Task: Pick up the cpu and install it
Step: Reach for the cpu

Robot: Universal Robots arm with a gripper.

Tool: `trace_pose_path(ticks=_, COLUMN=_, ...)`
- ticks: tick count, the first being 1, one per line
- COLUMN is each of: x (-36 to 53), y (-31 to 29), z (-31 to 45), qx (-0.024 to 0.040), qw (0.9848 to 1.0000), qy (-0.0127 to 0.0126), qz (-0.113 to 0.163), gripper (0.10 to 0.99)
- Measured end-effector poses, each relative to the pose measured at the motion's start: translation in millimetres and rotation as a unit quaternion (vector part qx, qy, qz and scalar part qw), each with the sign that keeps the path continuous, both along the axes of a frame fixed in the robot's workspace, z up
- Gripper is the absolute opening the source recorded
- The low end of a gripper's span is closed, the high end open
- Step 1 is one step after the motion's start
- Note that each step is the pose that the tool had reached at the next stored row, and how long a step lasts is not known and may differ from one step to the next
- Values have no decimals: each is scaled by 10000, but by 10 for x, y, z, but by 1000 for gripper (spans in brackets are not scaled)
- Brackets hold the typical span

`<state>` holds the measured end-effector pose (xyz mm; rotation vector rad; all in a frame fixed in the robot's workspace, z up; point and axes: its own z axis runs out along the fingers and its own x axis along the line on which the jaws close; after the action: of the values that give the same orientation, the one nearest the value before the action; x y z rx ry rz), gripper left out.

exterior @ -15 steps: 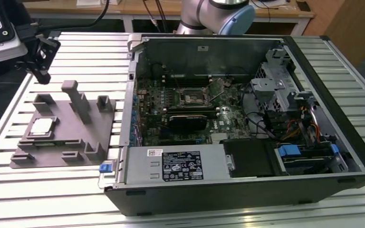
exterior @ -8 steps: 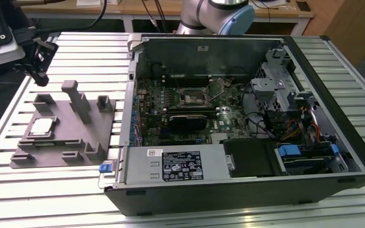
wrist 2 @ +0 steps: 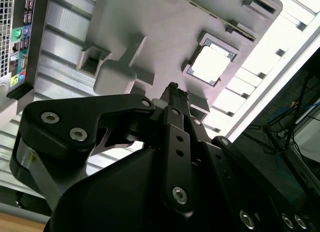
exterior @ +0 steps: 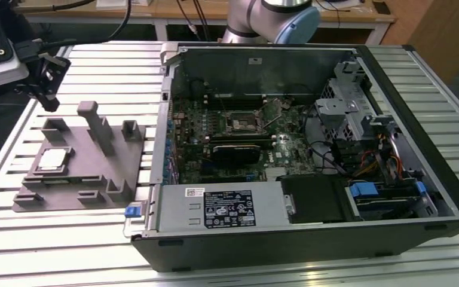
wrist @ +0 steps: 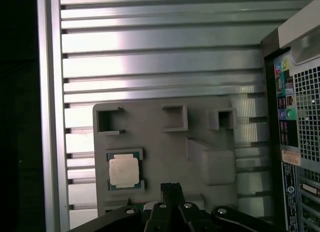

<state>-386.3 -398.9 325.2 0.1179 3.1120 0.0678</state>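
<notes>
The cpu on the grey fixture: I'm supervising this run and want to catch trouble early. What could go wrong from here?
1. The small silvery square cpu sits inside a raised frame on the grey plastic fixture; an off-centre grasp could tilt or jam it.
2. The black claw hangs shut, offset from the chip, near the fixture's tall grey posts; it might clip one while descending.
</notes>
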Motion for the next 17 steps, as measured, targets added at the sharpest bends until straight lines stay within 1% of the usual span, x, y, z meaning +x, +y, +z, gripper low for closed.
trace_pose_path(ticks=17, x=-129, y=0, z=-143, qx=0, qw=10000, qy=0, qz=0, gripper=106)
